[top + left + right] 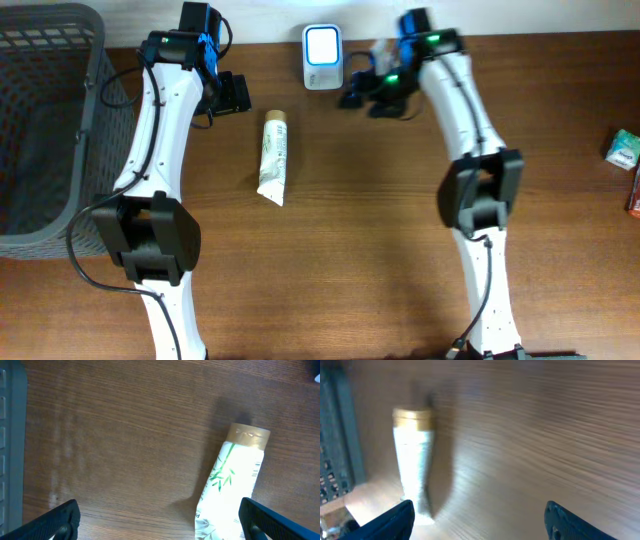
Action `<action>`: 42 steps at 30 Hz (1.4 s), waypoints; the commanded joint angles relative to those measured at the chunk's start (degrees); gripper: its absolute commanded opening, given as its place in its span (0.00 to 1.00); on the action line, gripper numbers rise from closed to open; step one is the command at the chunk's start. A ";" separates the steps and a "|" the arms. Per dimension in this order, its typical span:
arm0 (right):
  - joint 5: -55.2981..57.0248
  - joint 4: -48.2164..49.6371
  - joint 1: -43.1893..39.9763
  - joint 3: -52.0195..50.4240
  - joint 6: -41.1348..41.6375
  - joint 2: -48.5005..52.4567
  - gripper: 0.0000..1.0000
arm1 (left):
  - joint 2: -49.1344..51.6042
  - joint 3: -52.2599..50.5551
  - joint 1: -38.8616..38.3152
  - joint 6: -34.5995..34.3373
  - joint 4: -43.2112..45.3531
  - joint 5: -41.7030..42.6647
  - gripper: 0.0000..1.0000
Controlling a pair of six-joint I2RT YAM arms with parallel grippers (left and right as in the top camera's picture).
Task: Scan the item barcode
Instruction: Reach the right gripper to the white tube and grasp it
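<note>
White bamboo-printed tube with gold cap (272, 155) lies flat on the brown wooden bench (380, 230), centre-left, below the white lit scanner (322, 55). Left hand (232, 95) and right hand (368, 98) are both spread, empty. Recommend a mid-body grip, barcode exposed.

Blurred tube (413, 455) on table (545, 435), pincer (479, 514) spread

One tube (273, 157), one scanner (323, 57), one basket (60, 20), two small boxes (624, 147).

The tube (273, 157) is white with a green leaf print and a gold cap (276, 116). The table (360, 230) is brown woodgrain. At nine o'clock, the basket (50, 45) is grey mesh. The scanner (323, 57) glows pale blue.
</note>
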 commanded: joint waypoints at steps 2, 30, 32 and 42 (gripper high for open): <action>1.79 4.39 10.71 -0.17 9.03 -0.07 0.81 | -0.94 -0.17 0.28 0.02 0.07 -0.02 0.99; 45.38 -12.20 8.74 -9.92 12.11 -6.95 0.57 | -0.94 -0.17 0.28 0.04 0.07 -0.02 0.99; 46.21 -14.45 9.79 -6.78 11.10 -6.97 0.57 | -0.94 -0.17 0.28 0.04 0.07 -0.02 0.99; 64.22 -13.27 18.47 -8.79 10.01 -6.29 0.66 | -0.94 -0.17 0.28 0.04 0.07 -0.02 0.99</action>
